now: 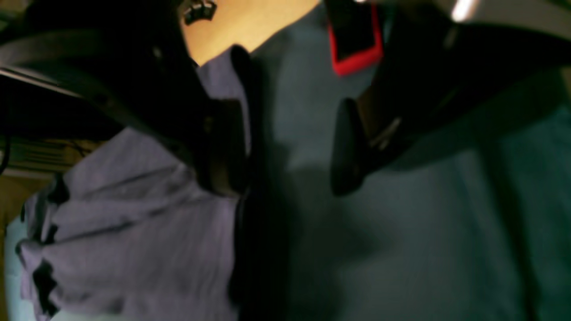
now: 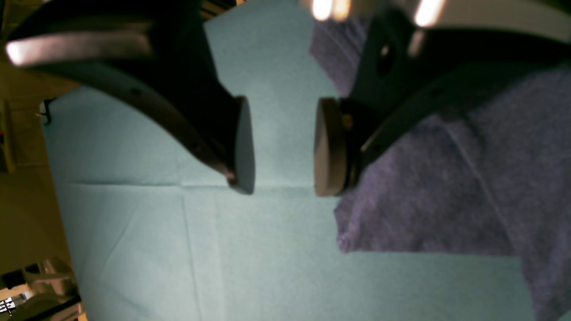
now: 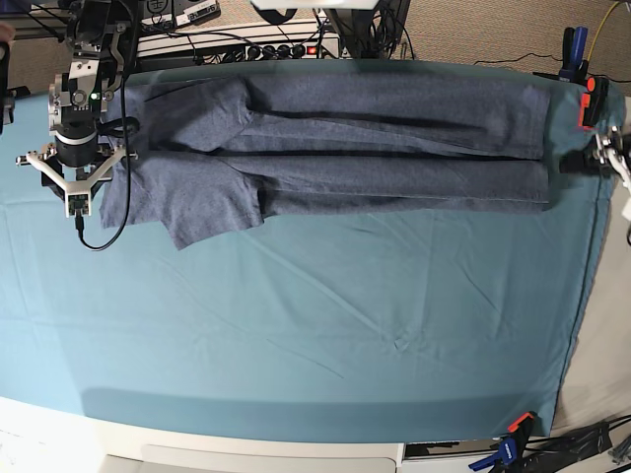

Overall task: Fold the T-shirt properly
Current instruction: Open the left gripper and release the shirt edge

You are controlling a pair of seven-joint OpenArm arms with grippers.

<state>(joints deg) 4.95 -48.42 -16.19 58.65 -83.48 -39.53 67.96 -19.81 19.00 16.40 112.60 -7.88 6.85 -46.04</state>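
Observation:
The blue-grey T-shirt [image 3: 375, 148] lies along the far side of the table, folded into a long band, with its sleeves at the left end. My right gripper [image 3: 77, 197] hangs just left of the sleeve. In the right wrist view it [image 2: 283, 147] is open, with only teal cloth between the pads and the T-shirt [image 2: 446, 178] beside and under the right pad. My left gripper [image 3: 609, 158] is at the shirt's right end, half out of the base view. Up close it [image 1: 287, 147] is open and holds nothing, and the T-shirt [image 1: 134, 223] lies behind its left finger.
A teal cloth [image 3: 296, 325] covers the table. A red clamp [image 3: 590, 99] pins it at the far right edge, close to my left gripper. Blue clamps [image 3: 513, 448] hold the near right corner. Cables and a power strip [image 3: 246, 44] lie behind the far edge.

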